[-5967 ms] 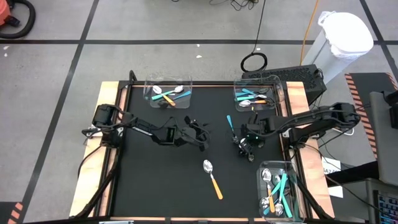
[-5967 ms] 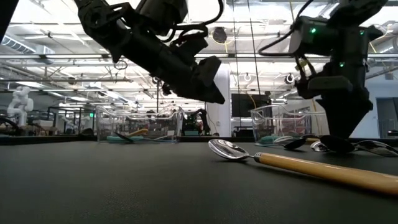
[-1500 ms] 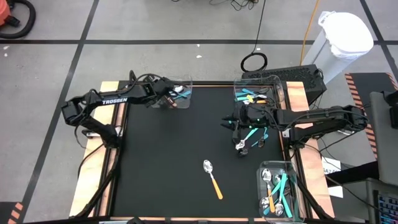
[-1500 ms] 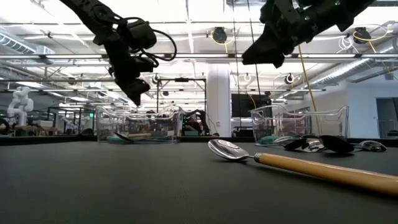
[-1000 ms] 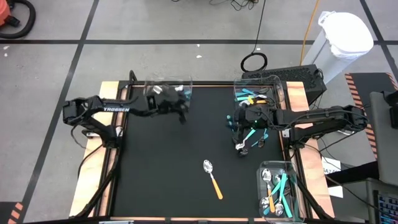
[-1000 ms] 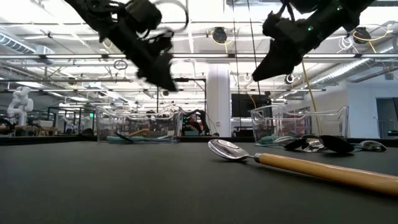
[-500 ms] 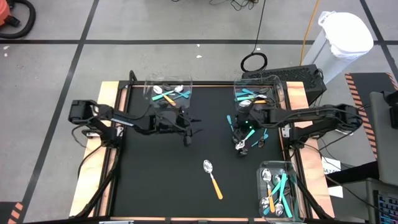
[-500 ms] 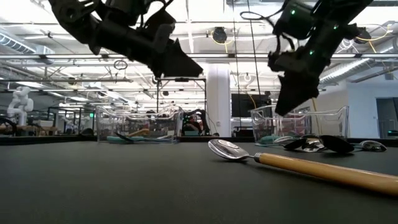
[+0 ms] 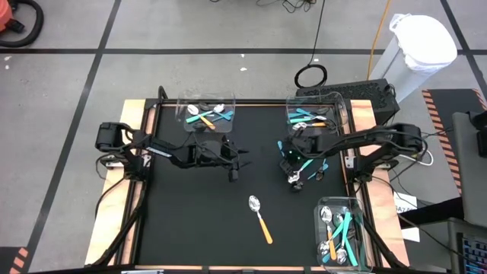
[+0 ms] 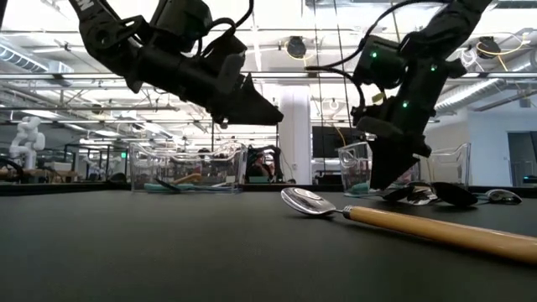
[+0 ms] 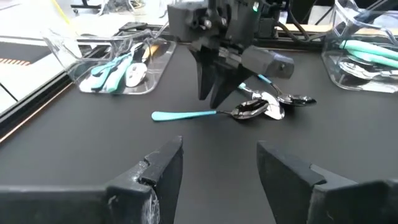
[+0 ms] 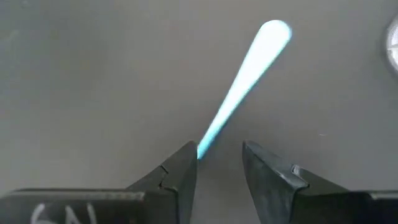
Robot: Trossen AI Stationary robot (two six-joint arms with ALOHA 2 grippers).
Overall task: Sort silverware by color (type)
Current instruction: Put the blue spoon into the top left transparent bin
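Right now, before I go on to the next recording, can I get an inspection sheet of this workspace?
Surface: black mat on a wood-edged table.
Job's things: orange-handled spoon alone mid-mat; teal-handled spoon with a few other pieces on the mat under the right arm; more silverware in three clear bins.
Clutter: nothing seen.
Grippers: left gripper open and empty, above the mat's middle; right gripper open, fingers astride the teal handle, not closed on it.
Cables: loops along both arms; coiled cable on the floor.
Surroundings: tiled floor, white bin beyond the table.
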